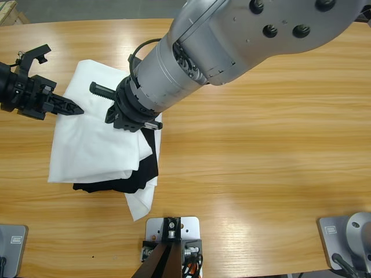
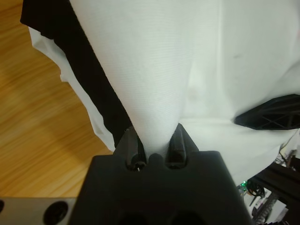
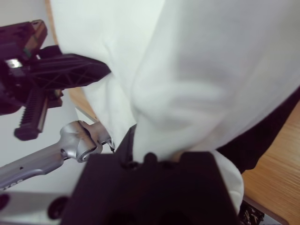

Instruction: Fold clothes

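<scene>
The clothes, a white T-shirt (image 1: pixel 93 145), lie rumpled at the table's left on top of a black garment (image 1: pixel 124 184). My left gripper (image 1: pixel 132 121), entering from the left edge, is shut on a pinched fold of the white T-shirt (image 2: pixel 154 61), as the left wrist view shows at its gripper (image 2: pixel 158 140). My right gripper (image 1: pixel 74 108) is on the big arm coming down from the top and is shut on the shirt. In the right wrist view the white T-shirt (image 3: pixel 211 70) bunches into that gripper (image 3: pixel 140 154). No chest print shows.
A strip of another white cloth (image 1: pixel 139 202) pokes out under the black garment (image 2: pixel 89 79) toward the front edge. Bare wooden table (image 1: pixel 261 145) spreads to the right. Each wrist view shows the other gripper close by: right gripper (image 2: pixel 269 112), left gripper (image 3: pixel 61 70).
</scene>
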Robot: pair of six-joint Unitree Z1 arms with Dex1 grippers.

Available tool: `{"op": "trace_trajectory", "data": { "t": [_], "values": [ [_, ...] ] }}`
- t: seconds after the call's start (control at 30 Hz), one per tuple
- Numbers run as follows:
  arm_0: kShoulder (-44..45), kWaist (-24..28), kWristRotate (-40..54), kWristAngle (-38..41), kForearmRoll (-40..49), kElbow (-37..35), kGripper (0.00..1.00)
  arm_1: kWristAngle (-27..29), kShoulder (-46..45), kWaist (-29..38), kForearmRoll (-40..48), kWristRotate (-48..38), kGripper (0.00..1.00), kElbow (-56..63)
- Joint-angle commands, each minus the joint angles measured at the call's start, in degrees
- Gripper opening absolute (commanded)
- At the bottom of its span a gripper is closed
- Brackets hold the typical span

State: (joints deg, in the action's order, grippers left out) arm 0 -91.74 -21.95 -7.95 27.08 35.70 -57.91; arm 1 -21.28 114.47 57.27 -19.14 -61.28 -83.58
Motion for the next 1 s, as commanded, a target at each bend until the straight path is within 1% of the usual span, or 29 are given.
{"op": "trace_trajectory", "data": {
  "t": [0.03, 0.07, 0.1, 0.13, 0.17, 0.2, 0.23, 0.27, 0.3, 0.33, 0.47, 0.6, 0.73, 0.87, 1.0],
  "values": [
    [-2.84, 2.60, 0.83, 0.52, 1.18, 0.70, 0.000, 1.78, 1.37, 1.34, 0.39, -0.45, 0.000, 3.51],
    [-3.09, 2.81, 0.83, 0.59, 1.14, 1.00, 0.000, 2.54, 0.93, 1.34, 0.51, -0.26, 0.033, 3.45],
    [-3.34, 2.93, 0.83, 0.76, 1.18, 1.19, 0.000, 2.73, 0.76, 1.31, 0.49, -0.05, 0.608, 3.33],
    [-3.48, 3.02, 0.83, 0.78, 1.14, 1.24, 0.000, 2.75, 0.70, 1.29, 0.42, 0.02, 0.925, 3.40],
    [-3.72, 3.16, 0.83, 0.78, 1.16, 1.24, 0.000, 2.96, 0.56, 1.32, 0.42, 0.04, 0.979, 3.60],
    [-4.11, 3.23, 0.83, 0.85, 1.13, 1.22, 0.028, 3.08, 0.51, 1.31, 0.42, 0.16, 1.000, 3.75],
    [-4.39, 3.23, 1.50, 0.96, 1.11, 1.19, 0.469, 3.22, 0.54, 1.29, 0.42, 0.36, 1.000, 3.70],
    [-4.53, 3.23, 3.61, 0.99, 0.83, 1.17, 0.883, 3.61, 0.42, 1.32, 0.42, 0.44, 1.000, 3.68],
    [-4.76, 3.23, 6.55, 0.83, 0.70, 1.22, 0.985, 3.79, 0.30, 1.29, 0.42, 0.72, 1.000, 3.68],
    [-4.94, 3.27, 8.53, 0.38, 0.77, 1.26, 0.996, 3.82, 0.21, 1.29, 0.37, 0.95, 1.000, 3.70],
    [-4.36, 3.49, 8.39, 0.55, 0.70, 1.36, 0.996, 5.35, -0.90, 1.31, -1.05, 0.99, 1.000, 4.00],
    [-2.93, 3.81, 6.23, 1.11, 1.07, 1.42, 1.000, 8.06, -1.97, 1.32, -5.99, 1.48, 1.000, 3.42],
    [-0.98, 5.25, 5.98, 0.31, 3.59, 2.26, 1.000, 11.38, -3.29, 1.31, -10.35, 2.64, 1.000, 3.17],
    [4.98, 5.83, 6.32, -5.32, 5.75, 2.28, 1.000, 14.17, -5.49, 1.29, -12.48, 4.59, 1.000, 2.89],
    [10.57, 6.62, 5.74, -6.43, 5.80, 1.58, 0.988, 15.79, -7.96, 0.74, -12.46, 8.74, 1.000, 1.68]
  ]
}}
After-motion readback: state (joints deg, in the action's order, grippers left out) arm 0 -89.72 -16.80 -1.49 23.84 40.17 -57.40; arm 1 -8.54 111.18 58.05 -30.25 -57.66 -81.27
